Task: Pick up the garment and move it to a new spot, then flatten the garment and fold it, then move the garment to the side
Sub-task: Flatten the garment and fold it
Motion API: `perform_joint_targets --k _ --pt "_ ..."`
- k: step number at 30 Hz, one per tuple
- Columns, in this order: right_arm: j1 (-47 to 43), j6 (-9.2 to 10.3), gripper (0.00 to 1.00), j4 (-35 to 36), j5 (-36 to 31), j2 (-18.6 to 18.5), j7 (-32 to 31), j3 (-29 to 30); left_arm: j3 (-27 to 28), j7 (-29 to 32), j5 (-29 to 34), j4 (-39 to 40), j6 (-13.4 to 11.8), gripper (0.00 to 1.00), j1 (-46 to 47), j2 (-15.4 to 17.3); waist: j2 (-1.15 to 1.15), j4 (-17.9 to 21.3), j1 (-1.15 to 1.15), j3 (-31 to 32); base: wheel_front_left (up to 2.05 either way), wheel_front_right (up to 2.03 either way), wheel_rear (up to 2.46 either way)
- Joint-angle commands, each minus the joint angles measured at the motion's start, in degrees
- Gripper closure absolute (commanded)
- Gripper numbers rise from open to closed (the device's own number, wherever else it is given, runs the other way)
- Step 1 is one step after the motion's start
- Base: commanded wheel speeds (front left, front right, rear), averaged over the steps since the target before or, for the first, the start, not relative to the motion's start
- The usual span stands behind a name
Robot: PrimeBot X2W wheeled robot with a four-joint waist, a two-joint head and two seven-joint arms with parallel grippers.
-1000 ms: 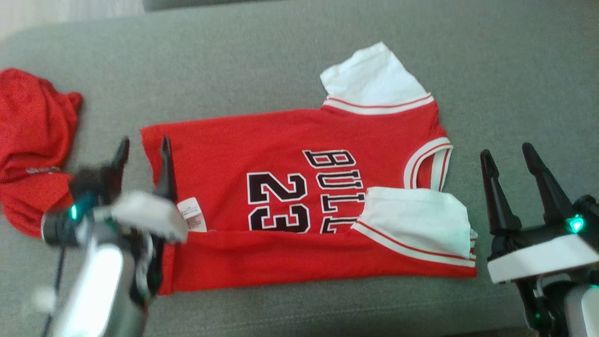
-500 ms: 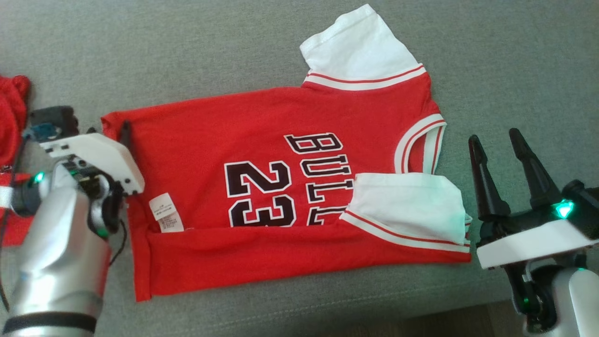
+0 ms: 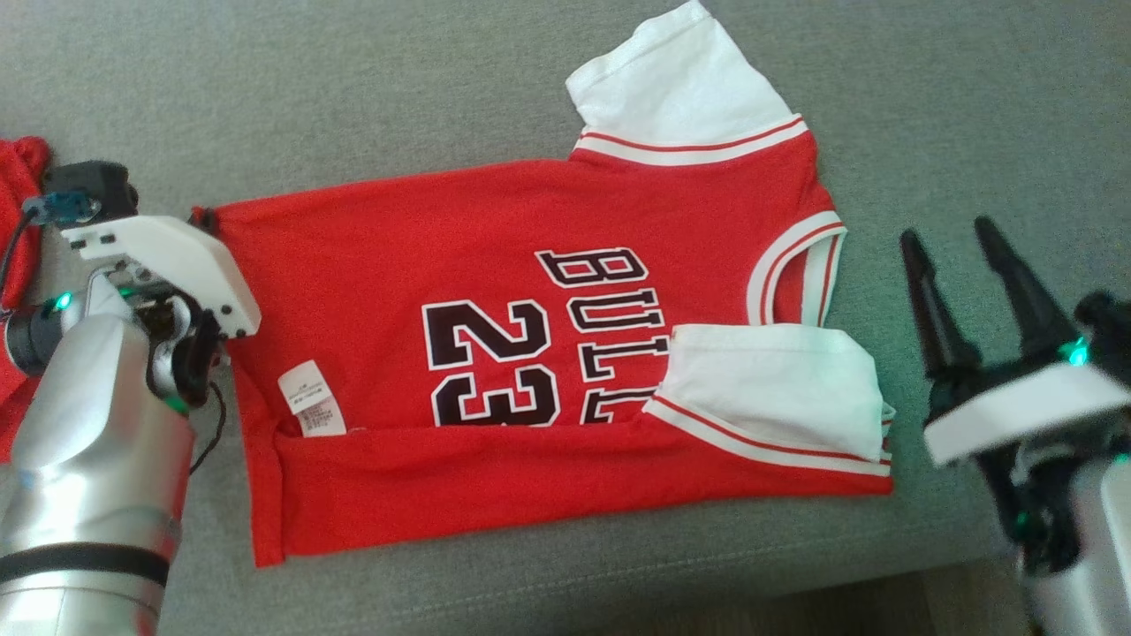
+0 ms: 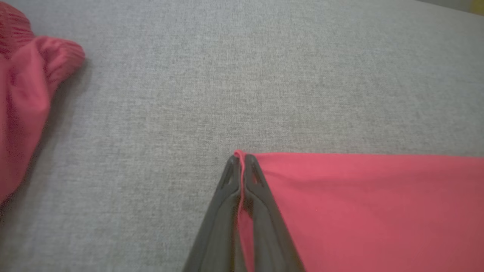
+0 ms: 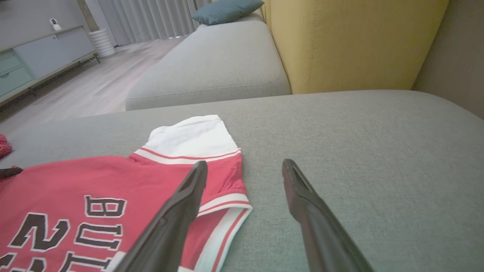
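The garment (image 3: 495,256) is a red jersey with white sleeves and black "BULLS 23" lettering. It lies spread on the grey sofa seat (image 3: 353,106), its near long edge folded up over itself. My left gripper (image 3: 201,217) points down at the jersey's far-left hem corner. In the left wrist view the left gripper (image 4: 239,158) is shut, with the red garment (image 4: 359,204) corner pinched between its fingers. My right gripper (image 3: 948,234) hovers open to the right of the collar, off the cloth. In its own view the right gripper (image 5: 245,164) is empty, beside the garment (image 5: 75,181).
A second, crumpled piece of red clothing (image 3: 18,177) lies at the far left, the same red clothing (image 4: 22,105) seen near my left hand. The seat's front edge (image 3: 618,583) runs close below the jersey. A yellow backrest (image 5: 355,41) and another grey seat (image 5: 211,71) stand beyond.
My left gripper turned down over the jersey's left edge, moved to its far corner and shut on it. The head camera shifted. The right gripper stayed open, drifting slightly.
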State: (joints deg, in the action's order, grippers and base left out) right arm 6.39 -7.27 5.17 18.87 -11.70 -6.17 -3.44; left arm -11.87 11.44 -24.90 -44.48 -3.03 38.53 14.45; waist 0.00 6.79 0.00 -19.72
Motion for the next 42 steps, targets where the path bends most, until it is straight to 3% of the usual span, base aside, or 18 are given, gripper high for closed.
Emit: perform_joint_targets --k 1,10,20,30,31,33,42 --pt "4.44 -0.22 0.0 -0.58 1.69 -2.83 -1.25 -0.99 0.8 -0.48 0.47 0.47 0.02 1.0 1.67 2.06 0.0 -0.66 0.0 -0.58 0.0 0.0 0.0" --pt "19.86 -0.22 0.0 -13.81 9.84 -9.51 -4.83 -4.31 -2.0 -2.42 1.74 2.71 0.45 1.0 6.32 -1.17 0.0 -5.53 0.0 -5.76 0.0 0.0 0.0" --pt "41.75 -0.22 0.0 -30.52 16.13 -14.78 -10.74 -14.56 -6.09 -4.82 2.9 5.05 2.05 1.0 11.25 -6.3 0.0 -12.48 0.0 -11.72 0.0 0.0 0.0" --pt "51.87 -0.22 0.0 -42.74 19.89 -17.38 -15.97 -26.08 -8.23 -6.44 2.54 3.93 3.39 1.0 12.67 -8.46 0.0 -15.21 0.0 -13.63 0.0 0.0 0.0" --pt "52.31 -0.22 0.41 -43.51 20.41 -17.5 -16.34 -26.97 -8.27 -6.54 2.44 3.73 3.45 1.0 12.74 -8.5 0.0 -15.22 0.0 -13.68 0.0 0.0 0.0" --pt "52.95 -0.22 1.0 -44.62 21.67 -17.72 -16.56 -28.34 -8.24 -6.75 2.2 3.28 3.51 1.0 12.79 -8.5 0.0 -15.09 0.0 -13.57 0.0 0.0 0.0" --pt "53.42 -0.22 1.0 -43.19 23.05 -18.77 -2.75 -29.15 -7.58 -8.52 1.34 2.48 3.52 1.0 11.31 -6.74 0.0 -12.97 0.0 -8.93 0.0 0.0 0.0"
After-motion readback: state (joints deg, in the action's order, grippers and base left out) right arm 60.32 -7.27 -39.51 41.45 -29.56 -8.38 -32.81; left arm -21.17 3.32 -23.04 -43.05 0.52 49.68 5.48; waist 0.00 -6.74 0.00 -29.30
